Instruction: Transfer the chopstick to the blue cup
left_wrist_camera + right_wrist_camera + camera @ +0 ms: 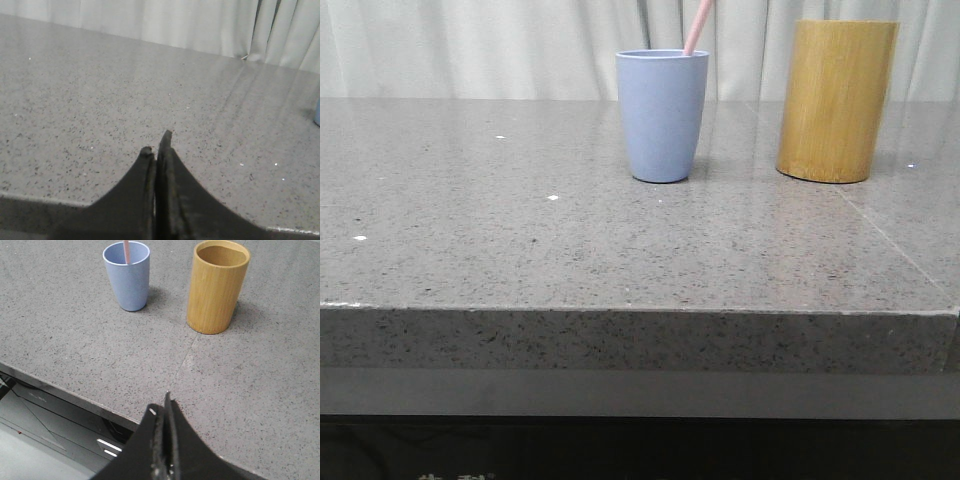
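Observation:
The blue cup (pixel 662 115) stands upright on the grey stone table, a little right of the middle. A pale pink chopstick (pixel 698 26) stands in it, leaning right, its tip above the rim. The right wrist view shows the cup (pixel 127 276) and the chopstick (pixel 126 251) inside it. A sliver of the cup shows at the edge of the left wrist view (pixel 317 111). My left gripper (pixel 158 146) is shut and empty, above the table's front edge. My right gripper (pixel 163 407) is shut and empty, at the front edge, well short of both cups. Neither gripper shows in the front view.
A taller yellow-brown bamboo cylinder (pixel 835 100) stands right of the blue cup, and it looks empty in the right wrist view (pixel 217 286). A seam in the tabletop (pixel 184 362) runs toward it. The table's front edge (pixel 640 310) is close. A white curtain (pixel 470 45) hangs behind.

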